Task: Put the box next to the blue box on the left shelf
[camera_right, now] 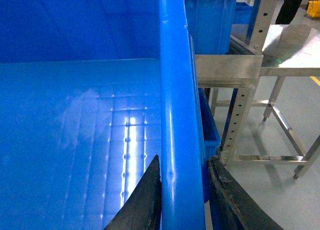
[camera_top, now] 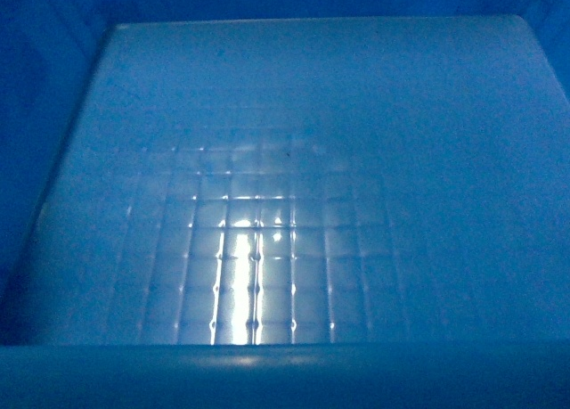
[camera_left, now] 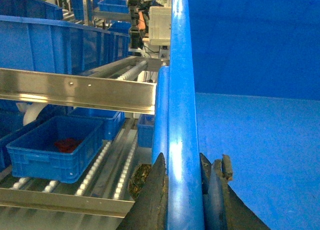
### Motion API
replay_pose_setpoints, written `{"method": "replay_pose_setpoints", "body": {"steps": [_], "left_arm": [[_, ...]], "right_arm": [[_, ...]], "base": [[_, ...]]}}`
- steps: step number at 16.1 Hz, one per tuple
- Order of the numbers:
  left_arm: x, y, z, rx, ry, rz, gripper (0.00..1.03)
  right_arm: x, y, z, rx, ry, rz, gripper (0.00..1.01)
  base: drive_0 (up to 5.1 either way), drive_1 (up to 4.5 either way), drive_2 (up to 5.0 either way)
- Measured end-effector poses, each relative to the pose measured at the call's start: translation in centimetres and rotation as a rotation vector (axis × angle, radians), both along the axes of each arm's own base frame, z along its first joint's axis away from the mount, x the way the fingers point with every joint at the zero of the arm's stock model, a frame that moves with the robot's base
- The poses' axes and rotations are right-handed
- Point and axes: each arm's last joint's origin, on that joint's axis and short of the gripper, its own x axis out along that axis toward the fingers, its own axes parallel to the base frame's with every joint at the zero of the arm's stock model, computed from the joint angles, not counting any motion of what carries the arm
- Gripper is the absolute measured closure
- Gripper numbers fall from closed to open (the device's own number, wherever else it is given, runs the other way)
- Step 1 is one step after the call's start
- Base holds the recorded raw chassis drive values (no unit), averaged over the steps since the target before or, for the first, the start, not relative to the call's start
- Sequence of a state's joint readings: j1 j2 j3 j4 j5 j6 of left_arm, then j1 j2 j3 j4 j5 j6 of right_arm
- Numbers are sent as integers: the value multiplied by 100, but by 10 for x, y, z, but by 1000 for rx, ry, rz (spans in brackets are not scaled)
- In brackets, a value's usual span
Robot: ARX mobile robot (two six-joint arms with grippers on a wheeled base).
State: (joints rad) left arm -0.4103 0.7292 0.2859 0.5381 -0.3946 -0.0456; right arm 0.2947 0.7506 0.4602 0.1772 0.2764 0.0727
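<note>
Box (camera_top: 294,159) is carried between both arms and fills the head view, so only its gridded floor and inner walls show there. Left pincer (camera_left: 181,182) is clamped on the left wall rim, one finger outside and one inside. Right pincer (camera_right: 182,190) grips the right wall rim the same way.

In the left wrist view the left shelf (camera_left: 75,89) stands beside the carried box, with roller tracks and a steel rail. A blue box (camera_left: 52,147) with a red item inside sits on the lower rollers; the carried box appears well above that level and not yet on the shelf.

Risks, as judged from here:
- Head view is blocked, so alignment depends on the wrist views.
- Rail contact could tilt the box.
- Uneven grip may let a rim slip.
- Rollers may let the box drift after release.
</note>
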Motion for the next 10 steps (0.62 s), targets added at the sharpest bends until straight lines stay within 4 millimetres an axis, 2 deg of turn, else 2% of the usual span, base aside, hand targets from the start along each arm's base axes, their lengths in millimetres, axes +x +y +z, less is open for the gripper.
{"method": "replay_pose_setpoints", "body": {"steps": [10], "left_arm": [[0,0,0,1,0,-1,93]], "right_arm": [[0,0,0,0,3,-1,81]], "base": [[-501,245,245]]}}
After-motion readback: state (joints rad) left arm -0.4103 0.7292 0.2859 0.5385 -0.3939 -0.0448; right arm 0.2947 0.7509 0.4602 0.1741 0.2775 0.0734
